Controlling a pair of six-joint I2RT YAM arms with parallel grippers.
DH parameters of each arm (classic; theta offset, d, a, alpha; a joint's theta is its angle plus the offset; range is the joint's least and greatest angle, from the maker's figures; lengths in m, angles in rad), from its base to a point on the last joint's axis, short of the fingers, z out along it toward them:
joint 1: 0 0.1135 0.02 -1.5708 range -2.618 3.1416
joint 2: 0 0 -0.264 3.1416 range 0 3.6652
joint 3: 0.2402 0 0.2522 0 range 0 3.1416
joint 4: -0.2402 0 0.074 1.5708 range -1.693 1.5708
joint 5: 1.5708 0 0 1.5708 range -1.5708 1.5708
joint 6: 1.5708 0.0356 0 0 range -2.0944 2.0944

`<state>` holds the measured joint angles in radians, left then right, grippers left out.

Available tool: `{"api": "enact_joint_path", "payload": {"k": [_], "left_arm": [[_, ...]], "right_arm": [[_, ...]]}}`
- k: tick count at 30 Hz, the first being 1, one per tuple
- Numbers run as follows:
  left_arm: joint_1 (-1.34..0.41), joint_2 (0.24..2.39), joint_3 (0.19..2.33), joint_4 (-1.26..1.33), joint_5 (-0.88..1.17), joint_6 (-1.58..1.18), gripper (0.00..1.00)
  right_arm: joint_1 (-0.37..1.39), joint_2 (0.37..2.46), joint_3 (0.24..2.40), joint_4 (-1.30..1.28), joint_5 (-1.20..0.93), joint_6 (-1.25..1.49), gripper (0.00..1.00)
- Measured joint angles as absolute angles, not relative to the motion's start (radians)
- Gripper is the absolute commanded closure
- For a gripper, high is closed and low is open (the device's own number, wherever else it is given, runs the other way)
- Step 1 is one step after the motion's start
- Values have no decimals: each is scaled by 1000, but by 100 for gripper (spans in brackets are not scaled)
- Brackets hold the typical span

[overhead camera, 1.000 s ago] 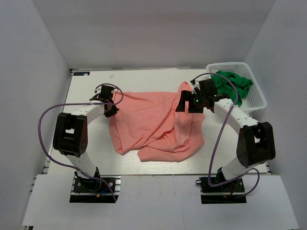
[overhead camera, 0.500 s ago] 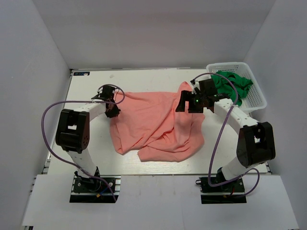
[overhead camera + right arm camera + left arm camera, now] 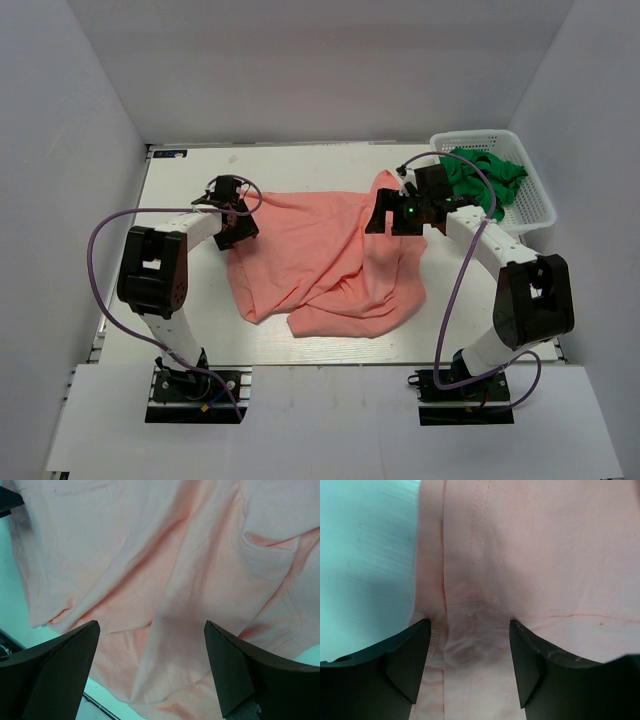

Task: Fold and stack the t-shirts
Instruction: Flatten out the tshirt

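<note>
The pink t-shirt lies crumpled on the white table. The left gripper sits over its left edge with jaws apart. The right gripper hangs over its far right part, jaws wide open.

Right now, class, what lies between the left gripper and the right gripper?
Crumpled salmon-pink shirt fills the stretch from left gripper to right gripper; the top view shows it.

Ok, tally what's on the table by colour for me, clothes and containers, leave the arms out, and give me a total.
Salmon-pink shirt: 1
Green garment: 1
White basket: 1
Total: 3
</note>
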<state>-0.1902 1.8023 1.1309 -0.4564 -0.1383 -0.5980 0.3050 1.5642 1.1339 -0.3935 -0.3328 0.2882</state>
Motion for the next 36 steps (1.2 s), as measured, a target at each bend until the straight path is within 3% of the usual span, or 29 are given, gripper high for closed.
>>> {"api": "enact_joint_path", "payload": {"k": [36], "left_arm": [[-192,1782,1130,-387,31,-593,26]], "right_arm": [[303,1580,1129,-393,-347,281,9]]}}
